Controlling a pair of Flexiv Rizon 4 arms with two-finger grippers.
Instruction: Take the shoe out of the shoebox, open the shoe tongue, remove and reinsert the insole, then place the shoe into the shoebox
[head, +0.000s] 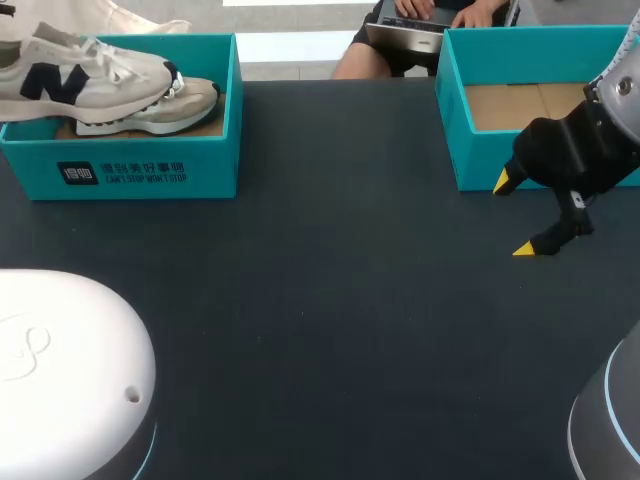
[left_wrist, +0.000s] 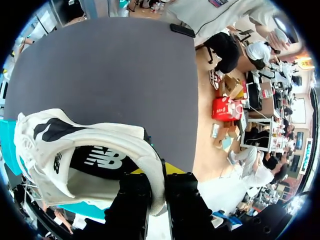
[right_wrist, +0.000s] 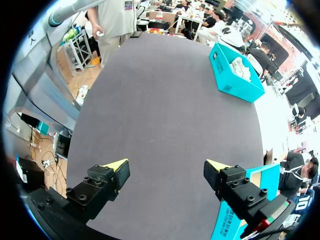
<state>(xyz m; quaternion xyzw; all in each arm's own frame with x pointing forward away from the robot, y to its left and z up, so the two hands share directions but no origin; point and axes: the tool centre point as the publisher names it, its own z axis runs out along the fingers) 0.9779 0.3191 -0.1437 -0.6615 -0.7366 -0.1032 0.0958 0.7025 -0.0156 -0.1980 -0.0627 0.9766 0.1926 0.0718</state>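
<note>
The left tool (left_wrist: 156, 172) pinches the heel collar of the shoe (left_wrist: 47, 150), which lies ahead of it over the shoebox (head: 150, 170), the right tool (right_wrist: 166, 166) gaping empty; so thin a pinch on soft padding may slip mid-lift.

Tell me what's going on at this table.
The left claw is shut on the heel collar of the white shoe, which hangs above the teal shoebox at the table's far left. The right claw hangs open and empty over the dark table, just in front of a second teal box showing only its cardboard floor. The shoe is already out.
</note>
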